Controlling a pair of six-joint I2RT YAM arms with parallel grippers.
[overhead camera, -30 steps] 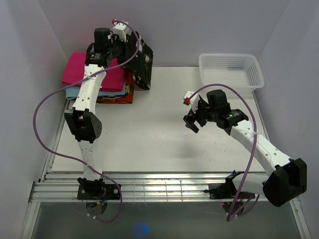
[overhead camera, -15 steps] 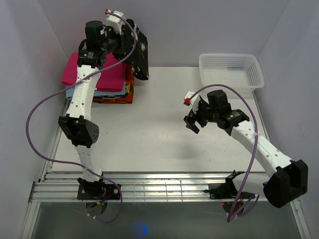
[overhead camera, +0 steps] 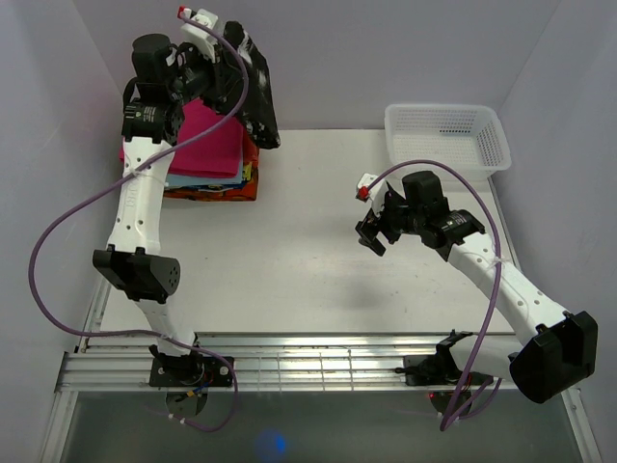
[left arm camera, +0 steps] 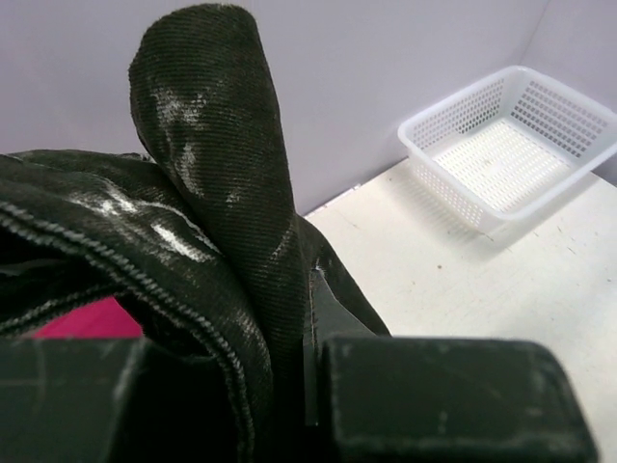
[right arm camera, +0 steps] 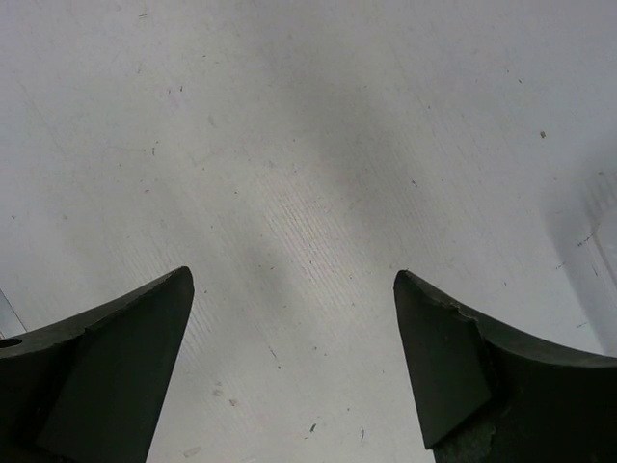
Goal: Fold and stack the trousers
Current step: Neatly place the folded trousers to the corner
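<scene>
Since a second ago, we see that the left pincer has carried the trousers up, back and to the left. They hung then just off the right side of the pile of folded garments. Now they hang high against the back wall, above that pile's right rear corner. The left arm's elbow has swung outward to the left with the move.

The left pincer is clamped on the trousers. In the left wrist view the dark, twilled cloth bunches between its fingers. One fold stands up as a thick roll, and a stitched hem curves away to the left. A patch of the pile's magenta top layer shows beneath the cloth. We cannot tell whether the trousers' lower end touches the pile.

The pile sits in the far left corner of the worktop. Magenta lies on top, pale blue under it, and an orange-red patterned layer at the bottom.

The right pincer has barely shifted in that second. Its jaws are spread wide, and it hangs over bare worktop right of centre, with nothing but the scuffed white surface between its fingers.

A white mesh basket stands in the far right corner, well apart from both pincers.
</scene>
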